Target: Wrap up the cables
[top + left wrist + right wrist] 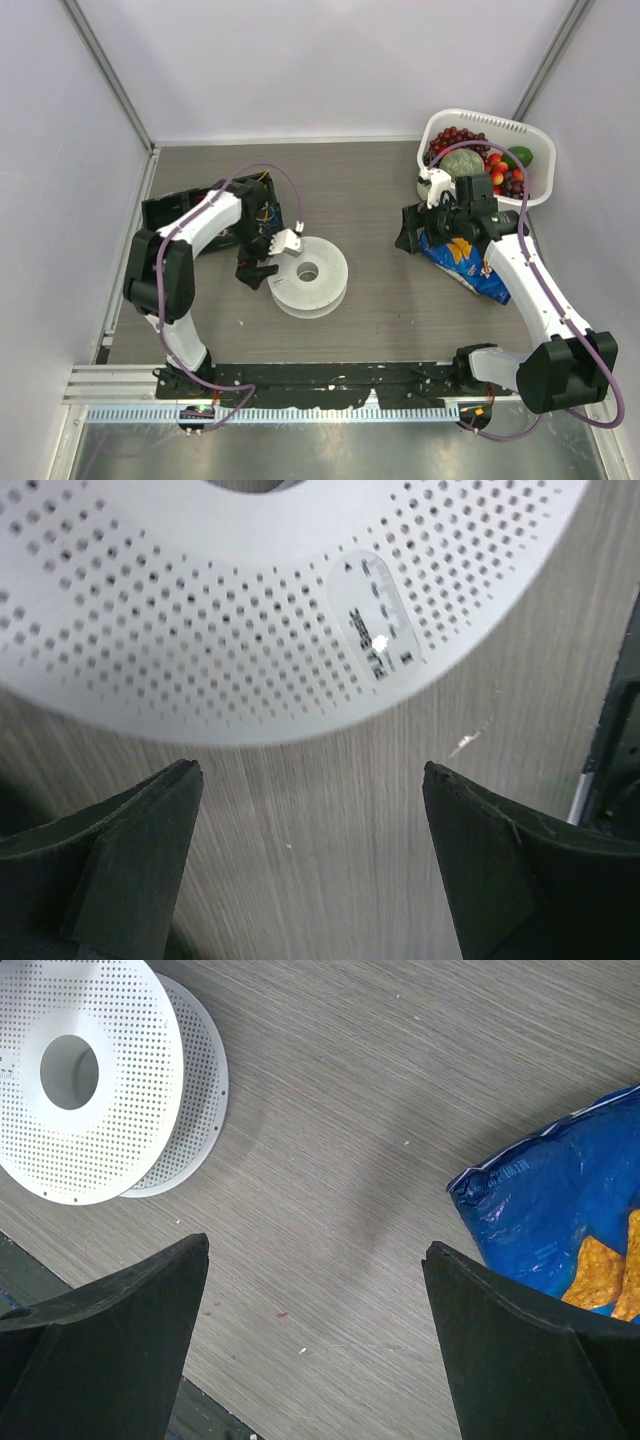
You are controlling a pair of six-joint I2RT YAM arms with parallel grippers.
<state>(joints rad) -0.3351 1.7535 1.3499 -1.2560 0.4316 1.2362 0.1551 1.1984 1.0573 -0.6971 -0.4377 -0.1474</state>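
Note:
The white perforated spool (311, 276) lies flat on the table; it also shows in the left wrist view (250, 610) and the right wrist view (85, 1070). My left gripper (256, 272) (310, 770) is open and empty, low over the table just left of the spool's rim. My right gripper (408, 234) (315, 1245) is open and empty over bare table between the spool and the chips bag. Only small bits of yellow and blue cable (263, 211) show in the black box, mostly hidden behind my left arm.
A black box (178, 214) sits at the back left. A blue chips bag (466, 263) (560, 1210) lies under my right arm. A white basket (520, 133) of fruit stands at the back right. Walls close in the table.

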